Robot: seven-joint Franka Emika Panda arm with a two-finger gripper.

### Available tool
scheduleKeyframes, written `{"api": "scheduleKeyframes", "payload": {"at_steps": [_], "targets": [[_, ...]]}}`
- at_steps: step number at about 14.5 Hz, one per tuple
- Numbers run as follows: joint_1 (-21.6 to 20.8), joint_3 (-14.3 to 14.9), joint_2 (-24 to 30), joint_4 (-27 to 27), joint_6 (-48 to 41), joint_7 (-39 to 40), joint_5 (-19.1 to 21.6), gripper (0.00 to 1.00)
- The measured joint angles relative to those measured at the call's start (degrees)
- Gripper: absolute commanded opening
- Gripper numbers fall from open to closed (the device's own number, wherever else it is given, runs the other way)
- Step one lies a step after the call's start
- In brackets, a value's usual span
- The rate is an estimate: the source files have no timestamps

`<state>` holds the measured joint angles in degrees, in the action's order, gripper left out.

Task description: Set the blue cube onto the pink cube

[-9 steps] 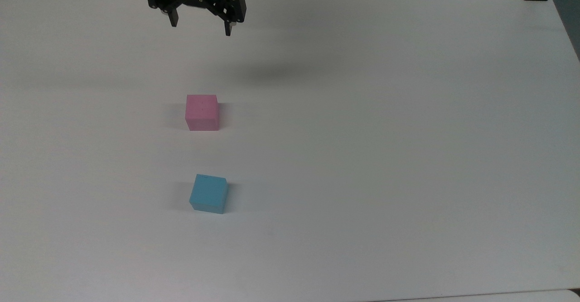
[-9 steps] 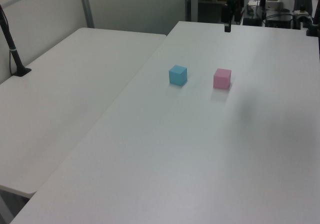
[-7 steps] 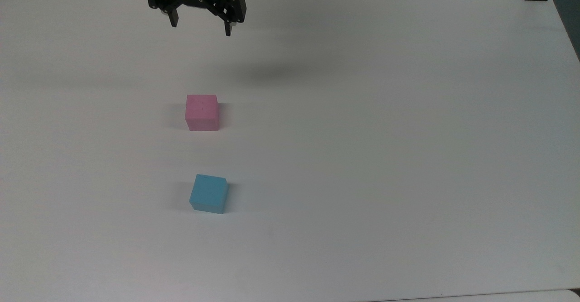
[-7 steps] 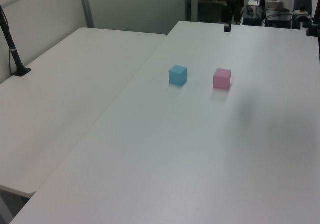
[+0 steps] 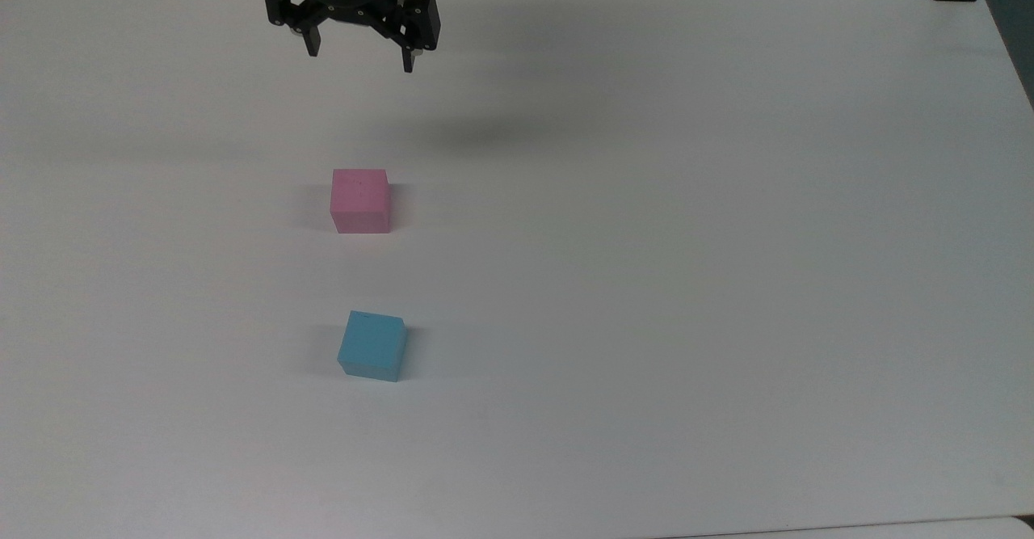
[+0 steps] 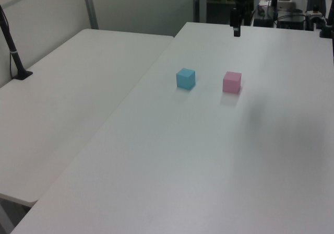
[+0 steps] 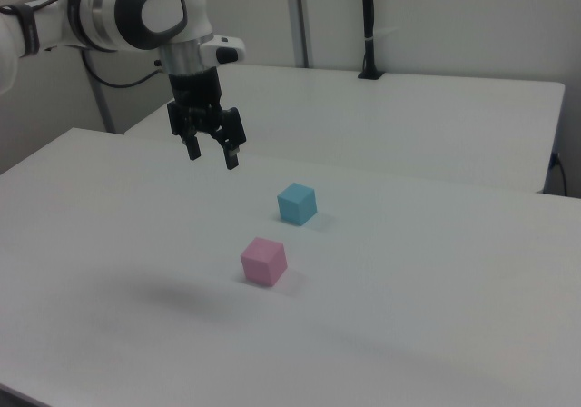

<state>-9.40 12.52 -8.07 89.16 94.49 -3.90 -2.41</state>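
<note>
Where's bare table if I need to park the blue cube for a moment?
The table is bare across the top view's whole right side, and below the blue cube. A narrower bare strip separates it from the pink cube. The open hand hangs beyond the pink cube.

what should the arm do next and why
Probably carry the hand toward the top view's bottom, past the pink cube, until it is over the blue cube, then descend. The hand is open, empty and high above the table's far edge. Both cubes sit apart on the table, so the blue one has yet to be picked up.
</note>
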Motion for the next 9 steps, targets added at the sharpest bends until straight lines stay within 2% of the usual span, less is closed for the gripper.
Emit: {"api": "scheduleKeyframes", "payload": {"at_steps": [9], "targets": [[0.0,0.0,-0.7,0.0,0.8,0.0,0.2,1.0]]}}
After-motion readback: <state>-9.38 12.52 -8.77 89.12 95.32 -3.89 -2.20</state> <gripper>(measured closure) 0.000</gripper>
